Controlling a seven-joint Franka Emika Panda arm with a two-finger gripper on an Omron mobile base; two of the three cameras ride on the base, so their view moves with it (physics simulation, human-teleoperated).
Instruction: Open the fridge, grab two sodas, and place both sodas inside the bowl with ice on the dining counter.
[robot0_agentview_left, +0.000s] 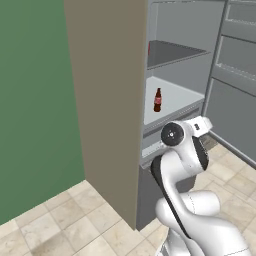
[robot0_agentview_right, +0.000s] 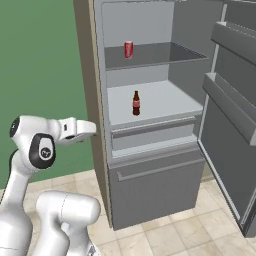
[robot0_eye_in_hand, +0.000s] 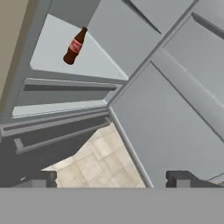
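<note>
The fridge (robot0_agentview_right: 150, 165) stands with its door (robot0_agentview_right: 232, 125) swung wide to the right, exposing a pale grey shelved interior above a closed lower drawer (robot0_agentview_right: 155, 187). The red can (robot0_agentview_right: 128, 49) stands upright on the upper shelf (robot0_agentview_right: 165, 54) near its left end, and the cola bottle (robot0_agentview_right: 135, 103) stands upright on the wide shelf (robot0_agentview_right: 165, 100) below it, well apart from the can. The end effector (robot0_eye_in_hand: 111, 179) is spread wide and empty, its two dark fingertips (robot0_eye_in_hand: 181, 178) well apart over the tiled floor (robot0_eye_in_hand: 100, 159), short of the fridge opening and below the bottle's shelf.
</note>
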